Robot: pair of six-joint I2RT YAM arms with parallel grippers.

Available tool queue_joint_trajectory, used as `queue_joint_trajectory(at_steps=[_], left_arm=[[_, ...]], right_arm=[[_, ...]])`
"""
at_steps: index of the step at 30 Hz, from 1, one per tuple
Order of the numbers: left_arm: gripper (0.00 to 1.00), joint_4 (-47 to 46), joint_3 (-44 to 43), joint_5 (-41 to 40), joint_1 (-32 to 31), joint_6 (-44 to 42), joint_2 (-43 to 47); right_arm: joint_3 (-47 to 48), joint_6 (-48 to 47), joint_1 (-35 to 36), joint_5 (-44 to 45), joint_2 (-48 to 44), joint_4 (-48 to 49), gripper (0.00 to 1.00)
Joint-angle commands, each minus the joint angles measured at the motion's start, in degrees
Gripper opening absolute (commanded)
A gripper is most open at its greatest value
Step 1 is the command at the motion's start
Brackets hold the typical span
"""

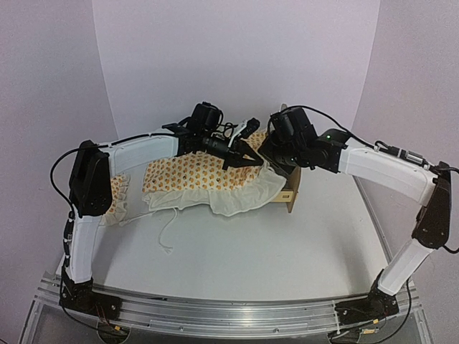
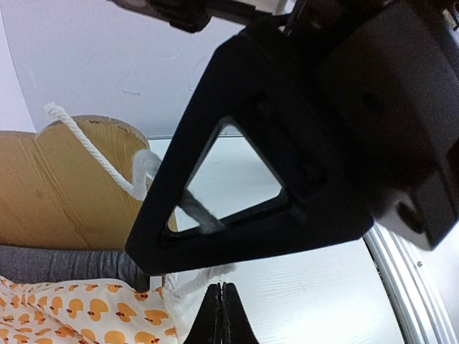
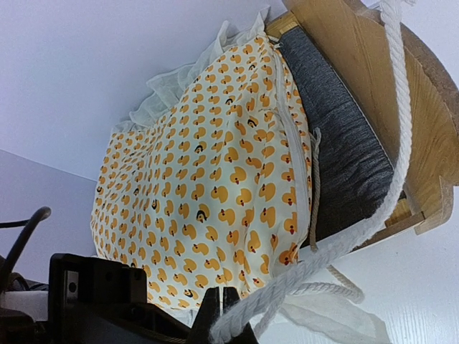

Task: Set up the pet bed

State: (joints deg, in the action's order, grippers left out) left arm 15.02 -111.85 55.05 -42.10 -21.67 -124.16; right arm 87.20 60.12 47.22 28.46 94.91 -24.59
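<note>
The light-wood bed frame (image 1: 291, 192) stands at mid-table, mostly hidden by my right gripper (image 1: 269, 155). The cream duck-print bedding (image 1: 193, 172) lies spread over it and to its left, with its ruffle (image 1: 244, 199) hanging at the front. In the right wrist view the bedding (image 3: 208, 179) lies on the dark grey base (image 3: 344, 143) beside the wooden frame (image 3: 358, 50). My right gripper (image 3: 228, 299) is shut on a white cord (image 3: 387, 179). My left gripper (image 2: 221, 288) is shut at the end of the white cord (image 2: 93, 154), which runs past the scalloped headboard (image 2: 57, 193). My left gripper (image 1: 247, 159) sits close to the right one.
A thin loose tie (image 1: 168, 231) trails from the bedding onto the white table. More ruffled fabric (image 1: 120, 197) lies behind my left arm. An aluminium rail (image 1: 215, 315) runs along the near edge. White backdrop walls enclose the back and sides.
</note>
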Motion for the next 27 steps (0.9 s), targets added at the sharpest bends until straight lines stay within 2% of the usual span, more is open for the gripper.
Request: queue_joint_trajectory(at_steps=[1,3,5,11,17,18,22,24,25,27], left_arm=[[0.03,0.7,-3.56,1.13,-0.72,-7.55,0.85],[0.18,-2.21,-3.2,-0.54,-0.97,-8.56,0.74],[0.26,-4.64,-2.51,-2.08,-1.01,-8.83,0.38],[0.34,-5.77,-0.67,-1.4,-1.06,-11.14,-0.56],[0.27,-10.77,-1.57,-1.24,-1.65,-6.3,-1.7],[0.25,-11.14,-1.56,-1.19,-1.74,-5.86,-1.91],[0.04,-11.78,-1.28,-1.88,-1.76,-4.29,-2.13],[0.0,-11.14,-1.43,-2.29,-1.76,-3.84,-2.08],[0.0,-10.42,-1.69,-2.44,-1.75,-3.83,-2.03],[0.0,-8.77,-2.13,-3.09,-1.56,-3.91,-1.85]], right_arm=[[1.78,1.36,-0.06,-0.66,-0.15,1.49,0.0],[3.01,1.13,-0.03,-0.69,0.81,1.6,0.0],[3.52,1.12,-0.06,-0.57,1.21,1.71,0.0],[3.41,1.53,-0.2,-0.06,1.02,3.05,0.0],[2.9,2.84,-0.19,-1.57,1.85,4.28,0.0],[2.82,2.97,-0.16,-1.83,1.93,4.48,0.0],[2.45,3.08,-0.2,-2.02,1.73,4.86,0.0],[2.14,2.27,-0.2,-2.04,1.33,4.9,0.01],[2.04,0.84,-0.25,-2.12,1.05,4.89,0.04],[1.95,-4.99,-0.52,-3.15,-0.21,4.82,0.2]])
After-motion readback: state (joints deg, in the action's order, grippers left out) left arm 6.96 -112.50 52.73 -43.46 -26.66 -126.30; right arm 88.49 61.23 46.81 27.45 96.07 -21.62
